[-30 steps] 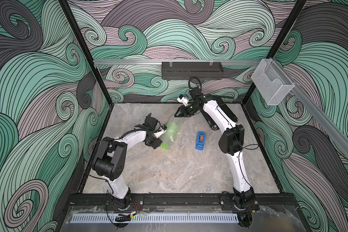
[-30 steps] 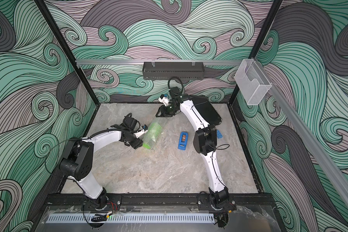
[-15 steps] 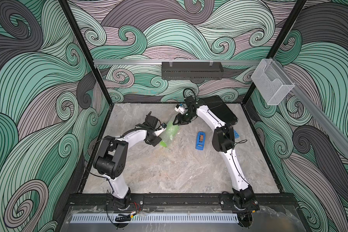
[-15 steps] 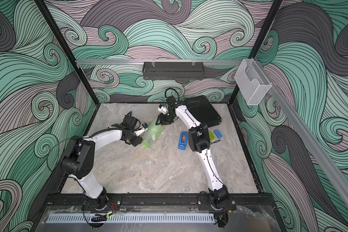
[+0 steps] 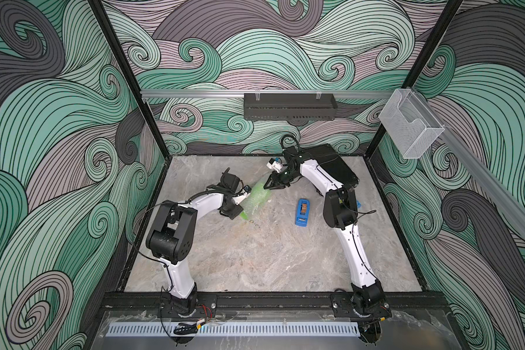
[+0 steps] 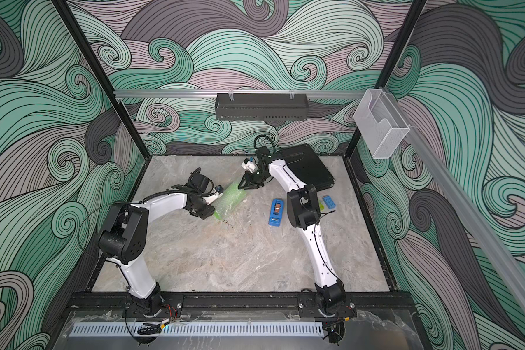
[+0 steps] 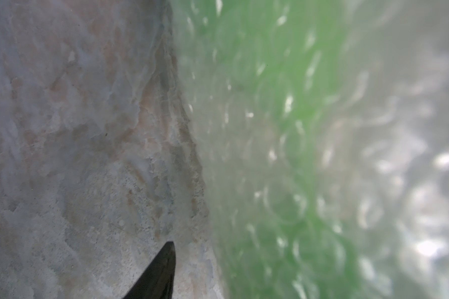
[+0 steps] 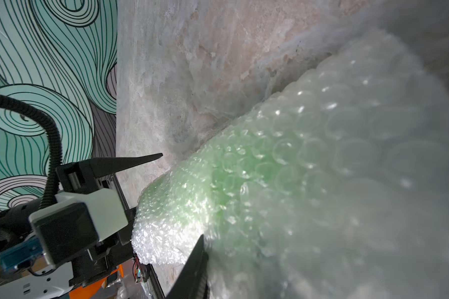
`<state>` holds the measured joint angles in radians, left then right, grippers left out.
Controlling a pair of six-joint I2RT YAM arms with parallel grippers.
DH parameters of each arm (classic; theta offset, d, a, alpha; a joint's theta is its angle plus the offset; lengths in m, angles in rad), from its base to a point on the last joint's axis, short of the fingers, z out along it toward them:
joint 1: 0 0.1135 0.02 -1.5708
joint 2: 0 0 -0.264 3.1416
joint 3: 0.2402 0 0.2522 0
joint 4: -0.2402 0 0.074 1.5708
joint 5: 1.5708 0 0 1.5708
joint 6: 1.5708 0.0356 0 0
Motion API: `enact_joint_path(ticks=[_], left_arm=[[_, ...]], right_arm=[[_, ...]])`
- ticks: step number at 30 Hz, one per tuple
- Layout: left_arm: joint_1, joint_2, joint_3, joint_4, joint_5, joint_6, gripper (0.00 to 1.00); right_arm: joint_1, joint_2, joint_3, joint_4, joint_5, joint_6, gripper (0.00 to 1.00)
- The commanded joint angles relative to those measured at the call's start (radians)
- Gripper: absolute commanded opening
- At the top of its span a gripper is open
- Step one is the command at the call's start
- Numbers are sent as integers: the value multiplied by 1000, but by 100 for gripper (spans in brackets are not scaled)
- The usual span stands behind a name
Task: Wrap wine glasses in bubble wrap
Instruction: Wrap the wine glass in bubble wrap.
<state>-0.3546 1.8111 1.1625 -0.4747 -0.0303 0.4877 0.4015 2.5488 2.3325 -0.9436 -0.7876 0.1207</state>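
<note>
The wine glass (image 5: 253,202) is a lime-green goblet lying on its side on the marble table, rolled inside the bubble wrap (image 5: 259,197); both top views show it (image 6: 228,200). My left gripper (image 5: 242,209) straddles the bundle's near end, open. One finger (image 7: 162,269) stands clear of the wrap (image 7: 399,155) and the other is hidden. My right gripper (image 5: 267,187) is at the far end, part open. Its one visible finger (image 8: 192,269) presses the wrap (image 8: 347,116). Green shows through (image 8: 231,176).
A blue tape dispenser (image 5: 302,212) lies right of the bundle. A black case (image 5: 334,169) sits at the back right, with a blue brick (image 6: 328,201) in front of it. A black shelf (image 5: 288,106) and a clear bin (image 5: 409,127) hang on the walls.
My right gripper came down onto the far end of the wrap and its jaws narrowed. The left jaws narrowed a little round the near end.
</note>
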Motion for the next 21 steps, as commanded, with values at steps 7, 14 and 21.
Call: enact_joint_path(ticks=[7, 14, 21], left_arm=[[-8, 28, 45, 53, 27, -35, 56], [-8, 25, 45, 60, 29, -48, 54], [-9, 29, 52, 58, 35, -73, 52]], right_arm=[[70, -30, -64, -24, -176, 39, 27], [82, -25, -91, -23, -212, 30, 33], [93, -27, -123, -17, -253, 22, 32]])
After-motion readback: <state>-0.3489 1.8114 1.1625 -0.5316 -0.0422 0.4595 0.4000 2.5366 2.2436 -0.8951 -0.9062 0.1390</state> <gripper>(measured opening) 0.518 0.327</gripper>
